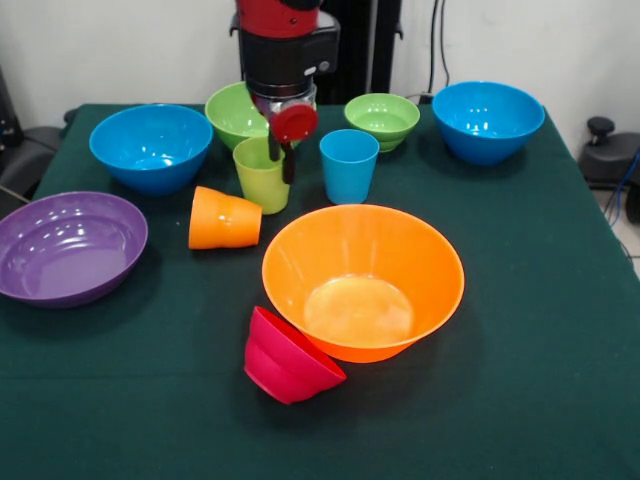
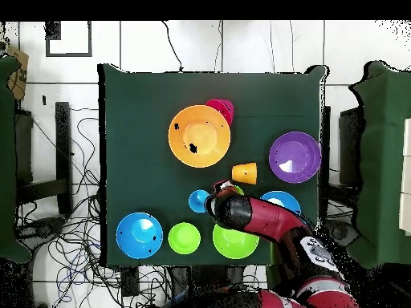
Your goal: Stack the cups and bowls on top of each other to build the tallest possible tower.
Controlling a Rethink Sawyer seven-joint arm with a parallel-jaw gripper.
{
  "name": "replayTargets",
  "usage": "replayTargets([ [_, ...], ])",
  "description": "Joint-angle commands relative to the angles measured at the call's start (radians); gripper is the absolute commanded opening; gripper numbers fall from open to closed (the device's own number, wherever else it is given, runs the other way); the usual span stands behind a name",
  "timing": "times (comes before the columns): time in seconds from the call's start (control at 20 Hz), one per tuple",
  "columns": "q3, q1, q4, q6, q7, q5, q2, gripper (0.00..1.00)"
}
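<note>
My gripper (image 1: 282, 152) hangs at the right rim of the upright lime green cup (image 1: 258, 180); the overhead view (image 2: 218, 191) shows it over that cup. The blue cup (image 1: 349, 165) stands upright just right of it. The orange cup (image 1: 223, 218) lies on its side to the front left. The big orange bowl (image 1: 363, 285) sits mid-table, with the small red bowl (image 1: 288, 358) tilted against its near side. The purple bowl (image 1: 65, 245) is at the left edge. No bowl or cup sits inside another.
Along the robot's side stand a blue bowl (image 1: 151, 146), a large green bowl (image 1: 228, 115) partly behind the arm, a small green bowl (image 1: 381, 120) and another blue bowl (image 1: 487, 120). A green cloth (image 1: 540, 330) covers the table.
</note>
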Motion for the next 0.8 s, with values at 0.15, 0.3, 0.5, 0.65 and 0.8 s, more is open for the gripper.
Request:
replayTargets([
  [0.15,0.049,-0.024,-0.065,-0.039,0.063,0.029,0.040,1.00],
  [0.3,0.055,-0.028,-0.066,-0.052,0.062,0.025,0.043,1.00],
  [0.5,0.054,-0.023,-0.065,-0.085,0.065,0.013,0.041,0.00],
  [0.65,0.040,-0.013,-0.069,-0.092,0.068,0.011,0.039,0.00],
  [0.8,0.046,-0.019,-0.060,-0.103,0.064,0.006,0.037,0.00],
])
